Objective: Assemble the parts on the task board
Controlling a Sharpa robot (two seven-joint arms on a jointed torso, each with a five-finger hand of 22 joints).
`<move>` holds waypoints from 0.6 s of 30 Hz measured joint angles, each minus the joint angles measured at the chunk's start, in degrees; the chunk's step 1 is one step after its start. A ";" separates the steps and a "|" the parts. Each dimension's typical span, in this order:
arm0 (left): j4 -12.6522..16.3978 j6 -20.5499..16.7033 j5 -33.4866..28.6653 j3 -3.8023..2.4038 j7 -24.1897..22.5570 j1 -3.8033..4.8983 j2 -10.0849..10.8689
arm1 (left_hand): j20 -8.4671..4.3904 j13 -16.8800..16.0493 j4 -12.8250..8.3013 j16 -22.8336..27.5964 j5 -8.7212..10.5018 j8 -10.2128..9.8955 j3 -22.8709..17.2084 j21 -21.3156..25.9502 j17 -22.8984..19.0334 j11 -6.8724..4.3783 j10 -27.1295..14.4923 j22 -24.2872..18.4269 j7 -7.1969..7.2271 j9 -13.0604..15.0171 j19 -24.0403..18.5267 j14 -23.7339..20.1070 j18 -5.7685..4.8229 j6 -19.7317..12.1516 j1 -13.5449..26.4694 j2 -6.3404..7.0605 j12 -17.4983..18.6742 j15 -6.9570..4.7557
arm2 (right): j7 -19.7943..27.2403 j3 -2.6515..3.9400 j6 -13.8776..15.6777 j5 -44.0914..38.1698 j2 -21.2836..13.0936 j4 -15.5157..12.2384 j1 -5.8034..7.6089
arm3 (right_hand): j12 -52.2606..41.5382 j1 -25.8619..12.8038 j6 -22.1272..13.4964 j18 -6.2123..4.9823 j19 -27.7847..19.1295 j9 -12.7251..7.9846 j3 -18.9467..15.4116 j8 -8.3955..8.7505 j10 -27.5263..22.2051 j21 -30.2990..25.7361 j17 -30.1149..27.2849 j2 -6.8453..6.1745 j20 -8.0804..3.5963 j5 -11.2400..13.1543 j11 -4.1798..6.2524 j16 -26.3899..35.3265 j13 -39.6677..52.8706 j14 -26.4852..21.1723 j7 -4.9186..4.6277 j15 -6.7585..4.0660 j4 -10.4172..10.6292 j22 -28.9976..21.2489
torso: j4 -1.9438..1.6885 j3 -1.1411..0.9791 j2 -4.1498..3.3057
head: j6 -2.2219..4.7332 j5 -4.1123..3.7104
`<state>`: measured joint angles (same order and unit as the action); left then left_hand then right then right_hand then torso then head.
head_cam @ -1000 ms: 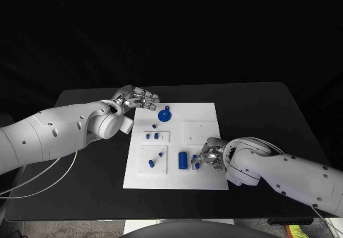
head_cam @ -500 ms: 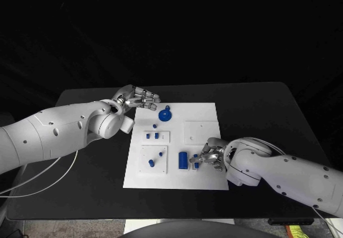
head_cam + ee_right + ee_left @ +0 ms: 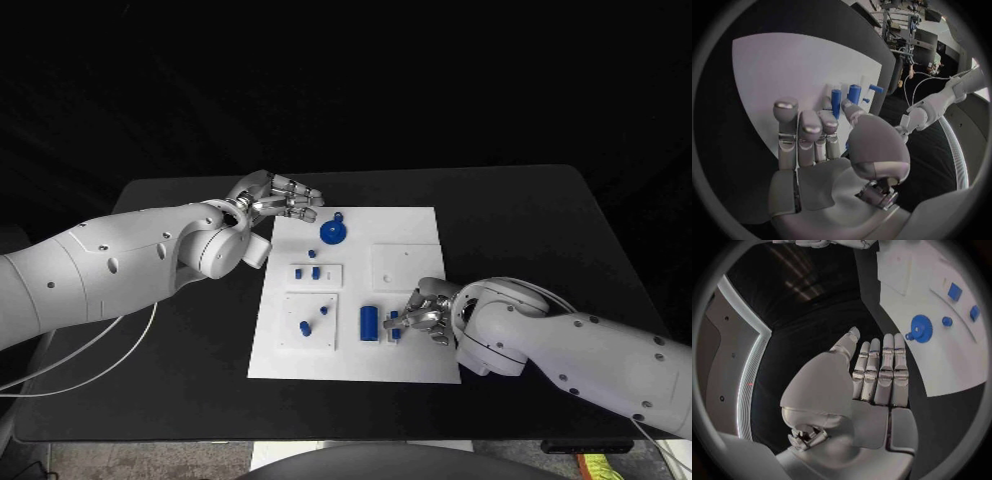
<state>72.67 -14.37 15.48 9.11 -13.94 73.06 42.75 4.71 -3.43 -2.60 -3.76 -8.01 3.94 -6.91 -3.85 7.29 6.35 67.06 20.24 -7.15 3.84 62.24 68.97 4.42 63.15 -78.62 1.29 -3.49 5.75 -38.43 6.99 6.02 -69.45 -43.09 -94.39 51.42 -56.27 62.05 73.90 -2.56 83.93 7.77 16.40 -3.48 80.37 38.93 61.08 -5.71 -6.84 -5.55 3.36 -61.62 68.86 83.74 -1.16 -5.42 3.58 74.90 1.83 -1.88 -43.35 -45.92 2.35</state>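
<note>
**Peg work at the board's near right**

Board (image 3: 408, 225) lies mid-desk (image 3: 534, 215). Right hand (image 3: 423, 313) curls over small blue pegs (image 3: 392, 330) beside the cylinder (image 3: 369, 321); whether it grips one I cannot tell. Best to press straight down, fingers low. Left hand (image 3: 277, 196) hovers spread and empty off the board's far left corner near the gear (image 3: 332, 234); bare desk lies right of the board.

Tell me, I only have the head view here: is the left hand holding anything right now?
Observer: No. In the left wrist view the left hand is flat, its fingers straight and side by side, with nothing in it.
Operator: And the right hand?
Observer: In the right wrist view the right hand has its thumb tip right by a blue cylinder on the task board. I cannot tell whether it grips it.
</note>
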 measured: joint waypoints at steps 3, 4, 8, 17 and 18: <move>0.00 0.01 0.01 0.00 0.02 0.00 0.00 | 0.00 0.00 0.00 0.00 0.00 0.00 0.00 0.00 0.00 0.00 0.00 0.00 0.00 0.00 0.00 0.00 0.00 0.00 0.00 0.00 0.00 0.00 | 0.02 -0.01 0.00 0.00 -0.06 -0.09 0.00 | 0.00 -0.29 0.00 0.00 0.00 -0.10 1.16 0.00 0.00 0.00 0.00 0.97 0.00 0.00 0.00 0.00 0.00 0.00 0.00 0.00 -1.63 0.00 | 0.01 -0.01 0.00 | -0.11 0.02; 0.00 0.02 0.01 0.00 0.03 0.00 0.00 | 0.00 0.00 0.00 0.00 0.00 0.00 0.00 0.00 0.00 0.00 0.00 0.00 0.00 0.00 0.00 0.00 0.00 0.00 0.00 0.00 0.00 0.00 | 0.03 -0.01 0.00 0.00 -0.08 -0.11 0.00 | 0.00 -0.27 0.00 -0.01 0.00 -0.13 1.54 0.01 0.00 0.00 0.00 0.96 0.00 0.00 0.00 0.00 0.00 0.00 0.00 0.00 -2.01 0.00 | 0.00 -0.02 -0.01 | -0.13 0.04; -0.01 0.04 0.02 0.00 0.06 0.00 0.01 | 0.00 0.00 0.00 0.00 0.00 0.00 0.00 0.00 0.00 0.00 0.00 0.00 0.00 0.00 0.00 0.00 0.00 0.00 0.00 0.00 0.00 0.00 | 0.08 -0.04 0.01 0.00 -0.17 -0.25 -0.03 | 0.00 -0.51 0.00 0.00 0.00 -0.18 2.92 0.01 -0.01 0.00 0.00 1.94 0.00 0.00 -0.01 0.00 0.01 0.00 0.00 0.00 -3.85 0.05 | 0.01 -0.03 -0.01 | -0.18 0.11; -0.02 0.08 0.03 0.00 0.18 0.00 0.03 | 0.00 0.00 0.29 0.00 0.00 0.00 0.04 0.00 -0.01 0.00 0.00 -0.18 0.00 0.00 0.00 0.00 0.00 0.00 0.00 0.00 0.00 0.00 | 0.30 -0.10 0.00 0.00 -0.46 -0.77 -0.08 | 0.00 -1.82 -0.01 -0.01 0.00 -0.18 4.89 0.05 -0.11 0.00 -0.05 2.89 0.00 0.00 -0.11 0.00 0.01 0.00 0.00 0.00 -6.13 0.04 | 0.01 -0.03 -0.01 | -0.23 0.25; -0.02 0.09 0.03 0.00 0.20 0.00 0.03 | 0.00 0.00 0.39 0.00 0.00 0.00 0.07 0.00 -0.01 0.00 0.00 -0.31 0.00 0.00 0.00 0.00 0.00 0.00 0.00 0.00 0.00 0.00 | 0.31 -0.10 0.00 0.00 -0.49 -0.83 -0.08 | 0.00 -1.88 -0.01 -0.01 0.00 -0.11 4.89 0.05 -0.11 0.00 -0.05 2.84 0.00 0.00 -0.11 0.00 0.01 0.00 0.00 0.00 -6.13 0.04 | 0.01 -0.03 -0.01 | -0.24 0.26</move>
<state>72.65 -14.28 15.52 9.11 -13.75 73.06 42.78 4.71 -3.43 -2.20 -3.76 -8.01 3.94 -6.85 -3.85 7.28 6.35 67.06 19.93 -7.15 3.84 62.24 68.98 4.42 63.15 -78.62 1.29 -3.49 5.75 -38.12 6.89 6.02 -69.46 -43.58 -95.21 51.34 -56.27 60.17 73.89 -2.57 83.94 7.66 21.29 -3.43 80.26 38.93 61.03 -2.87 -6.84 -5.55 3.26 -61.62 68.87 83.74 -1.16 -5.42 -2.55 74.95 1.83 -1.91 -43.36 -46.15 2.61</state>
